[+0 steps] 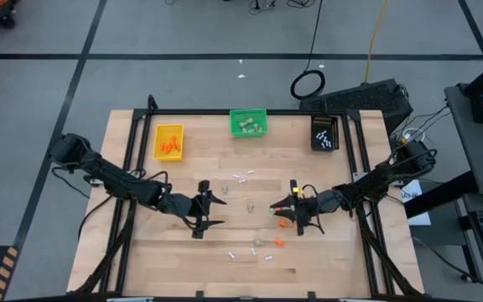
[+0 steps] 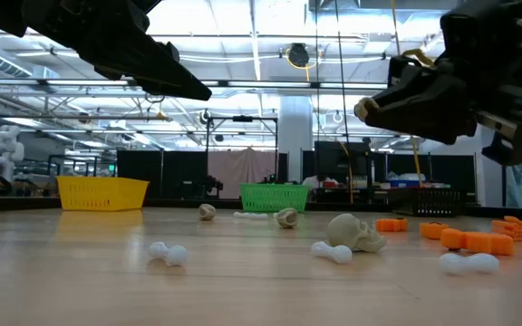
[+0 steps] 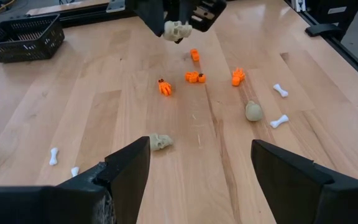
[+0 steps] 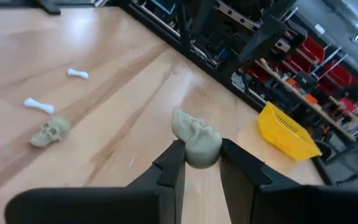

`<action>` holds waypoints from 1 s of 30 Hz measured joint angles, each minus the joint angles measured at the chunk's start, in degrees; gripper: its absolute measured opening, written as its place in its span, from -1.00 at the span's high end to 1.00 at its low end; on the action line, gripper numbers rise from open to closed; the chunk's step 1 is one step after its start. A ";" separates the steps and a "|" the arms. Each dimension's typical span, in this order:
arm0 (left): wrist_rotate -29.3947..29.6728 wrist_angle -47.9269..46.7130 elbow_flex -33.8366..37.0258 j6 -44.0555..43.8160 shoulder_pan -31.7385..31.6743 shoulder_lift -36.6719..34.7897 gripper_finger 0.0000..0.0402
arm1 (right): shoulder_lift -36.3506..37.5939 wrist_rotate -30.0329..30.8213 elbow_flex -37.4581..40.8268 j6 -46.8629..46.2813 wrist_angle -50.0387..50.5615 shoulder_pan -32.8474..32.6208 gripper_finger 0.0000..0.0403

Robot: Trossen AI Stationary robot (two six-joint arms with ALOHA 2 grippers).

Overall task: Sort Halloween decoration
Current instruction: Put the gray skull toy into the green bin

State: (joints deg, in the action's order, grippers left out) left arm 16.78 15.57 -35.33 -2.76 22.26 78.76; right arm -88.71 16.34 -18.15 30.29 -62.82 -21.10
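Observation:
My right gripper is shut on a beige skull above the table's middle; the left wrist view shows the same skull in the air. My left gripper stands open to its left with nothing between its fingers. Loose decoration lies on the wood: orange pumpkins, white bones, and three more skulls. At the far edge stand a yellow bin, a green bin and a black bin. My right gripper pinches the skull's two sides between its two fingertips; most of the skull sticks out beyond them. The fingers come almost level from the table's right side. The skull is lifted clear of the table.
The yellow bin holds orange pieces, the green bin beige ones, the black bin white ones. Black rails border the wooden top on the left and right. Bones and pumpkins lie scattered between and in front of the grippers.

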 joint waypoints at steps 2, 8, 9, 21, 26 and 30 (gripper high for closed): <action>0.02 -0.02 0.00 0.00 -0.01 0.00 -0.39 | -0.04 0.02 0.00 -1.65 -1.06 0.00 0.68; 0.00 0.00 0.00 0.00 -0.02 0.00 -0.39 | -0.04 2.24 -0.04 -6.19 -6.69 0.47 0.68; 0.02 0.00 0.00 0.00 0.00 0.00 -0.39 | -0.04 3.88 -0.22 -7.05 -6.84 0.52 0.68; 0.02 0.70 0.00 0.00 0.00 0.00 -0.39 | -0.04 19.93 -10.18 -11.48 4.40 3.92 0.68; 0.02 0.70 0.00 0.00 0.00 0.00 -0.39 | -0.04 23.48 -19.44 -13.19 19.17 8.98 0.68; 0.02 0.63 0.00 0.00 -0.01 0.00 -0.39 | -0.04 25.70 -25.82 -16.07 31.94 14.42 0.68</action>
State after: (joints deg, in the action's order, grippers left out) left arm 16.80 16.21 -35.33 -2.76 22.25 78.76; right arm -88.75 42.03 -43.97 14.23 -30.89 -6.68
